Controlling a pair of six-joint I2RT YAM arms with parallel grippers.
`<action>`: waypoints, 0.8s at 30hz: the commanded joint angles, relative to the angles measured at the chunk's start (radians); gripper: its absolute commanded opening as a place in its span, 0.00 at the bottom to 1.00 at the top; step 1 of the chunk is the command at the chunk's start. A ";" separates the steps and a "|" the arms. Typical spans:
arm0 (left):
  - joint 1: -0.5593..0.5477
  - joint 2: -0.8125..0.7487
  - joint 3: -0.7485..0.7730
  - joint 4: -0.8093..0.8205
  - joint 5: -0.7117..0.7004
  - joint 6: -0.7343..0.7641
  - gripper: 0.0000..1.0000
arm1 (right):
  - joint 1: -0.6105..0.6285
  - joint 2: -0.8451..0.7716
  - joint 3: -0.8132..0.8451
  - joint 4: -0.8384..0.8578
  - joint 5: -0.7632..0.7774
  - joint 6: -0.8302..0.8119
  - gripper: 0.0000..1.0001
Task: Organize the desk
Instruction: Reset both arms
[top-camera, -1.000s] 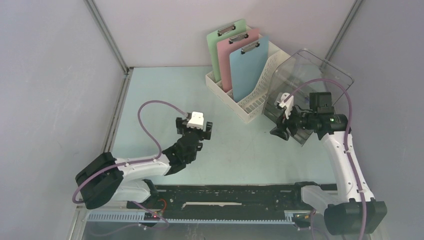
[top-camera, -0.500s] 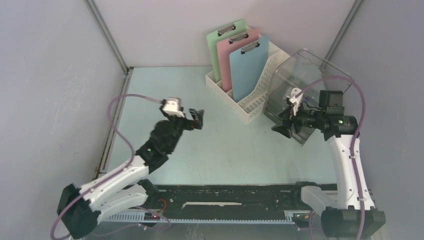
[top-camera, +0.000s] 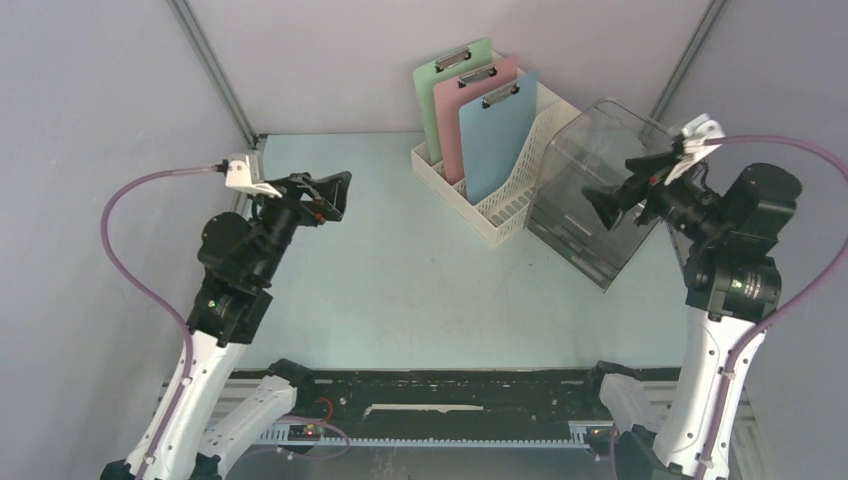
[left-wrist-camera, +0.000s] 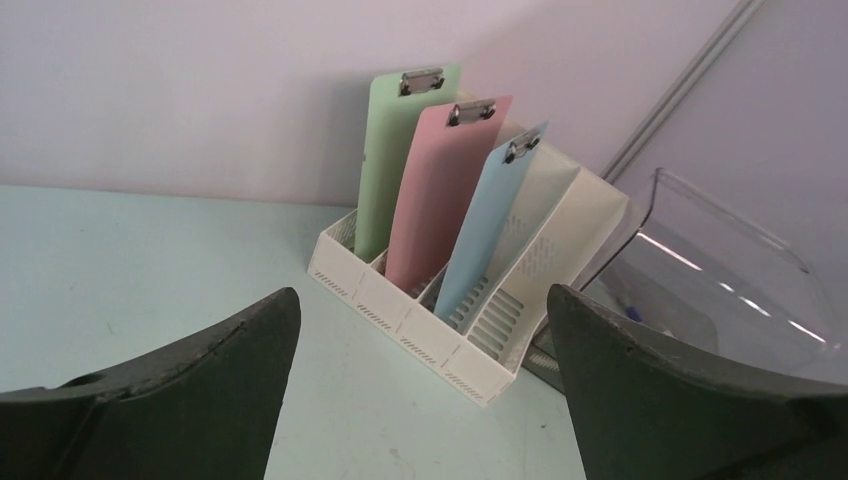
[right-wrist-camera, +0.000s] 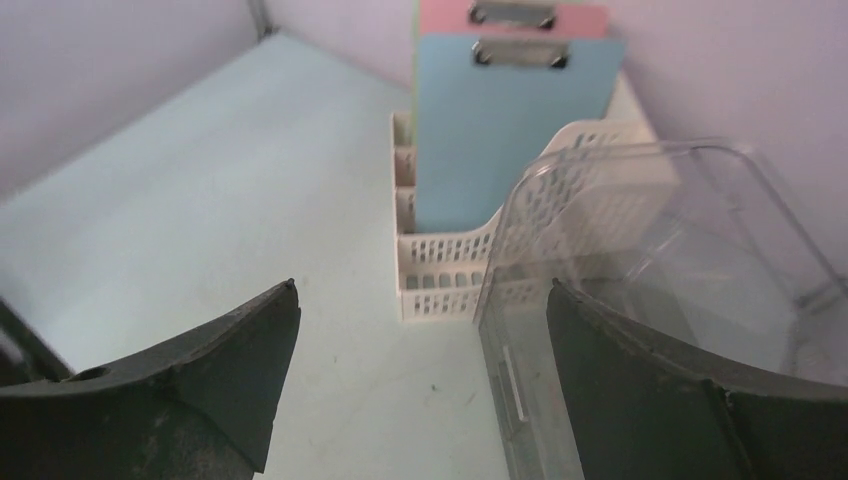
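both tools empty and moving. left gripper (top-camera: 335, 197) is up in the air over the left far part of the desk (top-camera: 400, 290), jaws spread wide, nothing between them; its wrist view looks straight through the gap at the rack. right gripper (top-camera: 612, 190) is likewise high, over the clear plastic bin (top-camera: 590, 160), jaws fully apart and holding nothing. the desk is the pale mint tabletop under everything, running from the arm bases to the back wall. at its far right sits a white perforated file rack (top-camera: 500, 215) with a green clipboard (top-camera: 440, 95), a pink clipboard (top-camera: 472, 100) and a blue clipboard (top-camera: 497, 140) standing upright, one behind the other, each in its own slot as far as i can see. the bin sits just right of the rack, looks tilted, with something dark low inside that i can't identify. my read: sorting is done or nearly so. i see no loose items on the open surface in any view. what may be left is squaring up the bin and parking the arms. can't confirm the bin's contents from here.
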 joint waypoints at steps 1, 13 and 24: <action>0.045 0.022 0.159 -0.180 0.153 0.012 1.00 | -0.030 -0.025 0.086 0.139 0.095 0.370 1.00; 0.050 -0.018 0.346 -0.327 0.083 0.086 1.00 | -0.028 -0.056 0.299 -0.001 0.161 0.507 1.00; 0.050 -0.056 0.316 -0.340 0.100 0.094 1.00 | -0.039 -0.082 0.282 -0.001 0.129 0.484 0.99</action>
